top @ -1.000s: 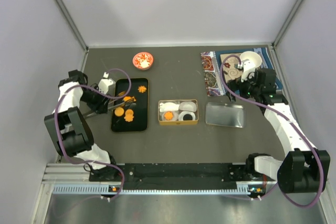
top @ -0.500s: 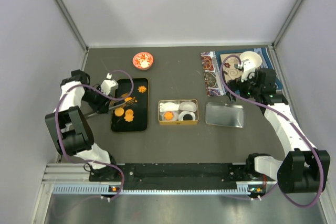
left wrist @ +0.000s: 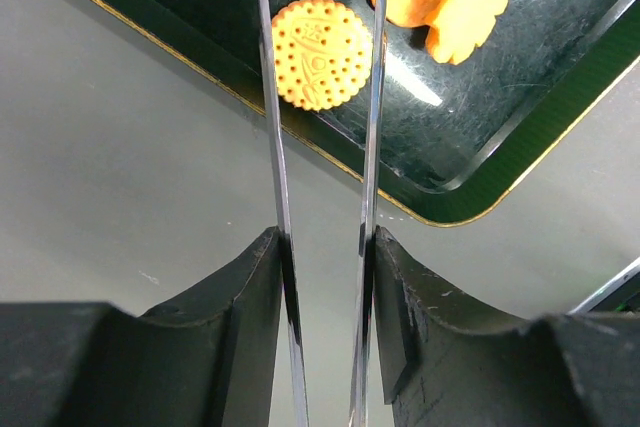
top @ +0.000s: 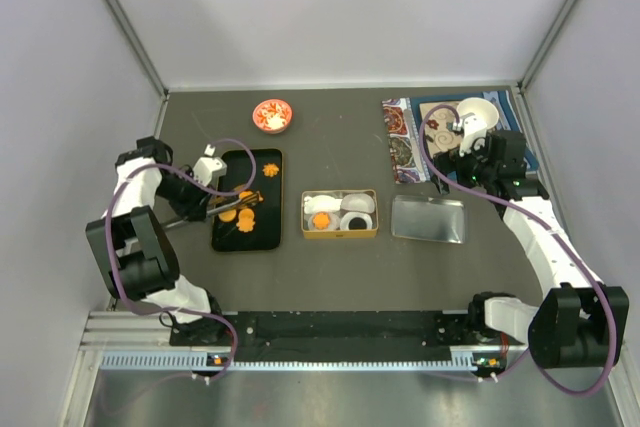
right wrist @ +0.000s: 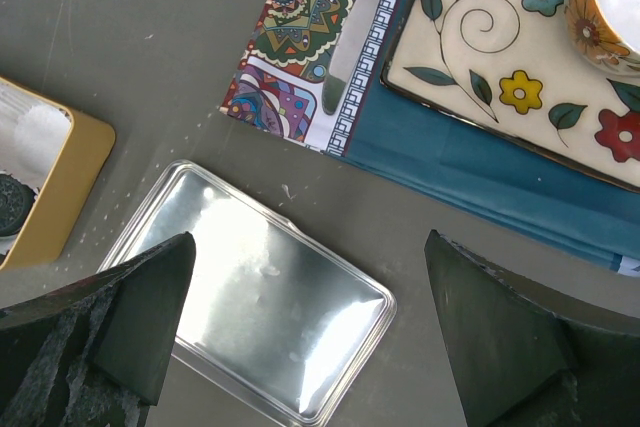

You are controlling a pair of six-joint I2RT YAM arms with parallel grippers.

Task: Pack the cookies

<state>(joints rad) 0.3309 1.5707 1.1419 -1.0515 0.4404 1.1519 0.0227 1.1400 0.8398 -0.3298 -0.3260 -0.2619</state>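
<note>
A: State of the left end effector (left wrist: 327, 239)?
B: Narrow, clamping tweezers (left wrist: 270, 127) whose blades flank a round cookie (left wrist: 320, 54) at 12 o'clock. A flower cookie (left wrist: 468, 9) lies at 1 o'clock, both on the black tray (left wrist: 480, 147).
A: And the right end effector (right wrist: 310, 247)?
B: Spread wide above the silver lid (right wrist: 260, 307) on the bench (right wrist: 120, 27).

My thin mirror-silver steel tweezers (left wrist: 272, 147) gleam against my matt black left gripper (left wrist: 322, 247). The round orange cookie (left wrist: 321, 54) is stamped with small dots inside a scalloped rim; the orange flower-shaped cookie (left wrist: 468, 7) is plain. The glossy black tray (left wrist: 480, 127) has a fine gold edge, and the table (left wrist: 120, 167) is flat grey. On my right: a bright silver tin lid (right wrist: 260, 297), a many-coloured mosaic-print cloth (right wrist: 300, 47), a teal-blue napkin (right wrist: 480, 177), and a cream rectangular plate (right wrist: 450, 47) with red, yellow and blue flowers and dark green leaves.
</note>
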